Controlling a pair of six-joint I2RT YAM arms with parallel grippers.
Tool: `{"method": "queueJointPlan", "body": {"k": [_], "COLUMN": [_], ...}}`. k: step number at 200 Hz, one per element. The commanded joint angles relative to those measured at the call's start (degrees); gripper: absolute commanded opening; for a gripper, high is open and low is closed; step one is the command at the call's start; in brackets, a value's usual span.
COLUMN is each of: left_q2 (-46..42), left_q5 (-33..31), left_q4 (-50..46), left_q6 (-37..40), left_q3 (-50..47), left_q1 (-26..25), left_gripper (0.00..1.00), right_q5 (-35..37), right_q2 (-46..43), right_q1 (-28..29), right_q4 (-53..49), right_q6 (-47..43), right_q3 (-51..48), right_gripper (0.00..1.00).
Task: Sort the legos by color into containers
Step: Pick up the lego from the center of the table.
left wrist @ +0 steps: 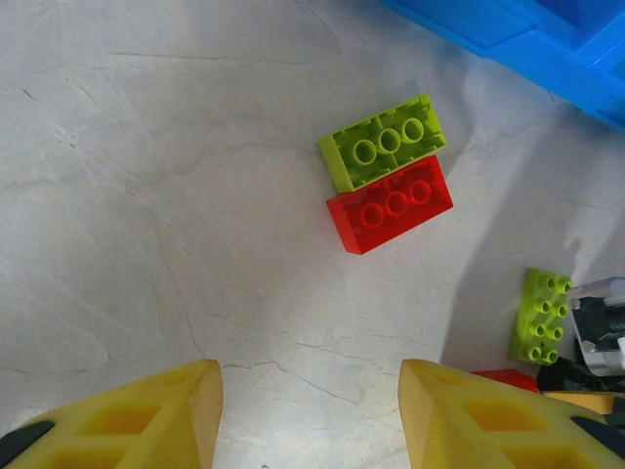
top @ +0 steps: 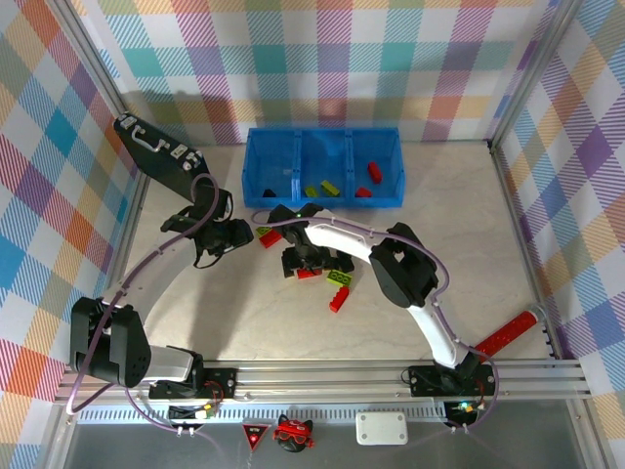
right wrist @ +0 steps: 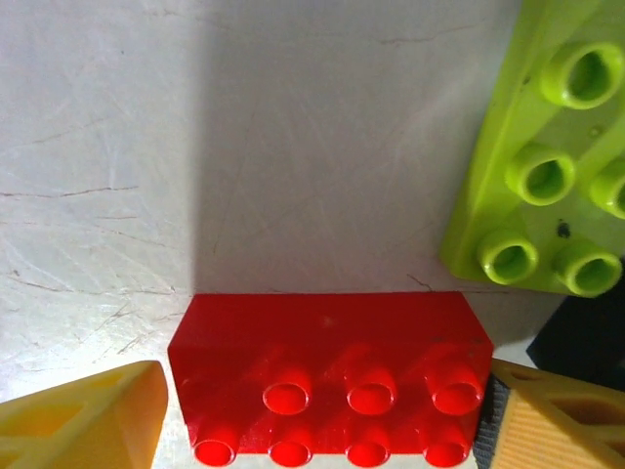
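My right gripper (top: 311, 264) is low over the table, closing on a red lego (right wrist: 332, 376) that lies flat, one finger at each short end. A lime lego (right wrist: 547, 166) sits just beyond it to the right. My left gripper (left wrist: 311, 420) hangs open over bare table with nothing between its fingers. Ahead of it a lime lego (left wrist: 383, 142) and a red lego (left wrist: 391, 203) lie side by side, touching. Another lime lego (left wrist: 543, 315) lies to the right. The blue containers (top: 256, 147) stand at the back, with lime legos (top: 330, 187) in the middle compartment and red legos (top: 375, 172) in the right one.
A black briefcase (top: 156, 151) leans at the back left, close behind the left arm. A loose red lego (top: 339, 300) and a lime lego (top: 340, 278) lie near the right gripper. A red rod (top: 508, 335) rests at the right front. Checked walls enclose the table.
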Motion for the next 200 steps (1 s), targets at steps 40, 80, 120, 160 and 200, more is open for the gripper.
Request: {"method": "queueJointPlan", "body": {"k": [40,80,120,160,200], "left_q2": [-1.6,-1.8,-1.6,-0.4,0.6], "left_q5": [0.7,0.8,1.1,2.2,3.4], "left_q4": [-1.6,-1.3,-1.0,0.0,0.9], "left_q6": [0.9,0.7,0.7,0.1,-0.6], "left_q3": [-1.6,-1.6,-1.6,-1.4,-1.0], "left_q1": [1.2,1.3,1.3,1.3,1.3], "left_gripper": [0.51,0.51,0.51,0.51,0.51], "right_q5": [-0.6,-0.1,0.1,2.3,4.1], "right_q2": [0.8,-0.7,-3.3,-5.6,-9.9], "right_q1": [0.7,0.9,0.9,0.0,-3.8], "right_q4": [-1.3,-1.5,-2.4,-4.3,-4.7], "right_q6": [0.4,0.2,-0.7,-3.4,-5.4], "right_q3": [1.5,1.9,2.9,4.7,1.9], "right_gripper": [0.68,0.64,0.64,0.64,0.64]}}
